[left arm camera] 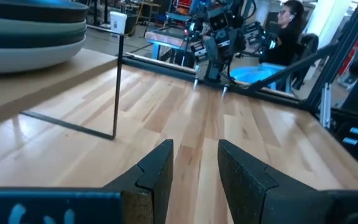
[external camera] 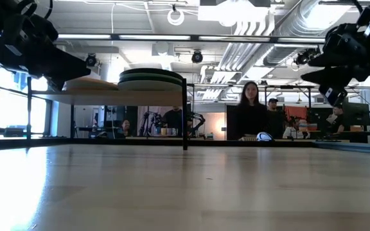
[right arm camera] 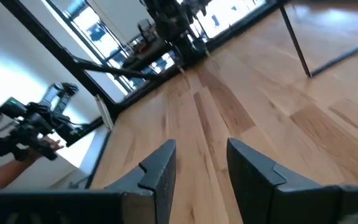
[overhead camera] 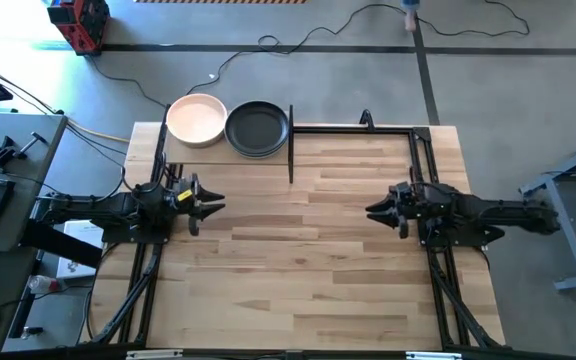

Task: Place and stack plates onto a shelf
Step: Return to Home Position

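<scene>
The shelf (overhead camera: 180, 148) stands at the table's far left corner on thin black legs. Two stacks of plates rest on its board: a beige-topped stack (overhead camera: 196, 119) and, to its right, a black-topped stack (overhead camera: 258, 128). In the low view the stacks (external camera: 149, 78) sit on the board (external camera: 108, 97). The left wrist view shows dark and pale plates (left arm camera: 30, 37) piled above the board (left arm camera: 42, 87). My left gripper (overhead camera: 218, 205) (left arm camera: 194, 168) hovers open in front of the shelf. My right gripper (overhead camera: 370, 211) (right arm camera: 201, 168) hovers open at the table's right, facing it. Neither holds anything.
The shelf's black front leg (overhead camera: 290, 150) (left arm camera: 117, 87) stands on the planked tabletop (overhead camera: 308, 270). A black frame bar (overhead camera: 353, 128) runs along the far edge. People (external camera: 252, 112) sit beyond the table. Bare wood lies between the grippers and toward the near edge.
</scene>
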